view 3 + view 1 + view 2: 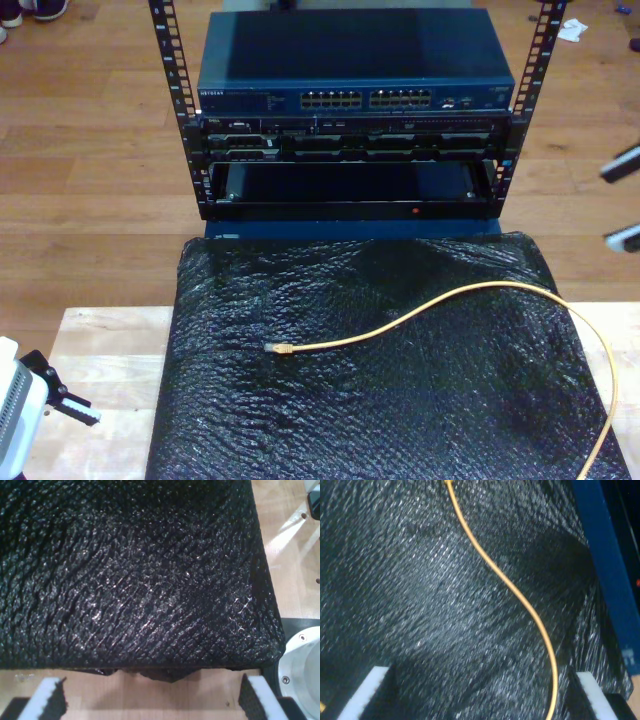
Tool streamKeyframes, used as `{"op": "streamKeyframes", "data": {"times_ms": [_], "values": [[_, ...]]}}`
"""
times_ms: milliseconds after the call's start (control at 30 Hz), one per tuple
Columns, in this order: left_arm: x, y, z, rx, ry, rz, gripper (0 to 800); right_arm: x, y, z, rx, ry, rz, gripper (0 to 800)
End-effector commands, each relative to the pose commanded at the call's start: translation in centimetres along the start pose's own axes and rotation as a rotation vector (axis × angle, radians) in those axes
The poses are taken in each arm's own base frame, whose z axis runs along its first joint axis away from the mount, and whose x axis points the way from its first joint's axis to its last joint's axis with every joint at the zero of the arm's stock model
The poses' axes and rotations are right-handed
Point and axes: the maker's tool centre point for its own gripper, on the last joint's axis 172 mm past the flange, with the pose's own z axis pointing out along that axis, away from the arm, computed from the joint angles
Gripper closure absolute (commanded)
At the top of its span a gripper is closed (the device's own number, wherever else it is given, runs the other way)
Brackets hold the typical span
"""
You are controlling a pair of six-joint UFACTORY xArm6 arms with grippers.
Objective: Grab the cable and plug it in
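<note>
The yellow-orange cable [450, 297] lies loose on a black foam mat [350, 420], with its small plug [278, 348] near the mat's middle. From there it curves toward the exterior view's right and runs off the lower edge. In the second wrist view the cable [520, 597] snakes across the mat [420, 605] between the white fingers of my second gripper [481, 680], which is open above it and holds nothing. That gripper [620, 200] sits at the exterior view's right edge. My first gripper [152, 690] is open and empty at the mat [125, 580] edge, low at the exterior view's left [62, 392].
A rack [350, 150] stands behind the mat, with a blue network switch [350, 60] on top whose ports [370, 99] face the mat. The mat lies on a wooden table [100, 340]. A round metal base [305, 665] sits beside the mat's corner. A blue edge [605, 565] borders the mat.
</note>
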Motion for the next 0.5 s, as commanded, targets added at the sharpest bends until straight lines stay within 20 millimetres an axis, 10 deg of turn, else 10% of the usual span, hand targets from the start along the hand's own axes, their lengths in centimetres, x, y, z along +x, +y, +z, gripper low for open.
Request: {"op": "streamKeyframes", "data": {"times_ms": [500], "values": [[0.0, 0.2, 0.3, -0.006, 0.004, -0.002, 0, 4.5, 0.2, 5.6, 0.015, -0.112, -0.07, 3]]}}
